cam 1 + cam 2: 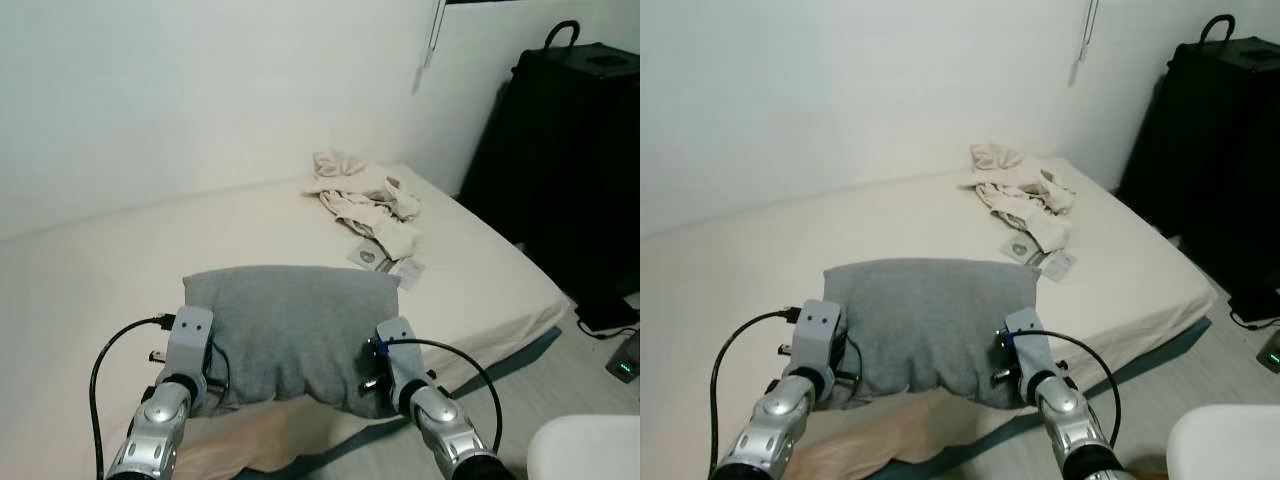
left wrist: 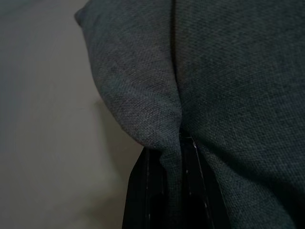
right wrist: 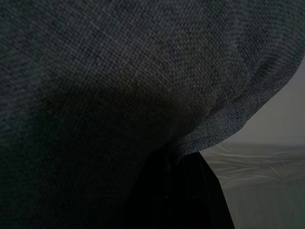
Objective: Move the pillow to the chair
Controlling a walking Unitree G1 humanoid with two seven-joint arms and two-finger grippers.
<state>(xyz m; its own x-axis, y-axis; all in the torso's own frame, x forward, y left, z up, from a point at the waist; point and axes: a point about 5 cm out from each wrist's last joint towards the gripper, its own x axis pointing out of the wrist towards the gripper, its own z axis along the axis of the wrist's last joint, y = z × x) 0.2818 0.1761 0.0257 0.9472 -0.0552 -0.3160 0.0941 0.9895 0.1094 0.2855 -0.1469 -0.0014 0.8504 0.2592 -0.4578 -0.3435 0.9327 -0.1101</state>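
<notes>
Above the bed (image 1: 110,270), near edge: one grey pillow (image 1: 290,325), woven cloth, rectangular, soft and sagging. Two grippers hold it. Left gripper (image 2: 178,143) clamped on a pinched fold at its left near corner; right gripper (image 3: 178,157) clamped on the right near corner. Far right on the cream sheet: one crumpled pale garment heap (image 1: 365,200), two small flat packets (image 1: 385,263) beside it.

The pillow (image 1: 290,325) is held above the bed (image 1: 90,290), crumpled cloth (image 1: 365,200) behind it to the right.

Matt grey woven-cloth pillow (image 1: 290,325), crumpled cream sheet (image 1: 90,290)
</notes>
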